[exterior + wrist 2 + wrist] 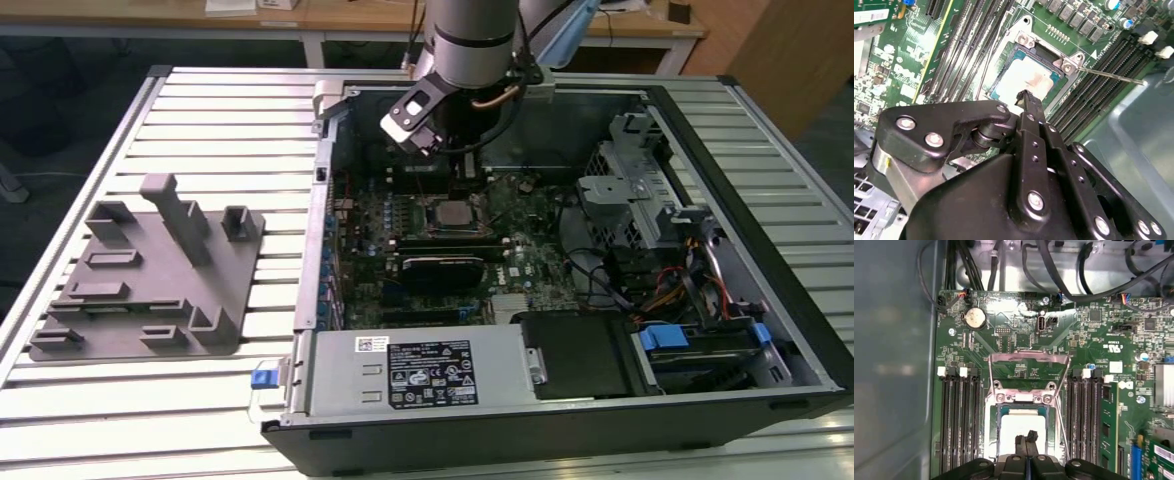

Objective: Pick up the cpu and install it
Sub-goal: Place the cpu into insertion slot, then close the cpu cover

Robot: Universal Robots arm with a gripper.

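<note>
The cpu (455,212), a flat square chip with a silver-grey top, lies flat inside the motherboard socket in the open computer case. In both wrist views the cpu (1026,80) (1021,422) sits framed by the socket. My gripper (1026,96) (1027,436) hangs just above the chip's top, its two black fingers pressed together with nothing between them. In the exterior view the gripper (470,168) reaches down from the arm over the board, a little behind the socket.
The socket's metal load plate (1029,362) stands flipped open, and its thin lever (1114,76) sticks out sideways. Memory slots (959,410) flank the socket. A grey plastic fixture (154,275) sits on the slatted table at the exterior view's left. Cables and drive cages (667,230) fill the case's right.
</note>
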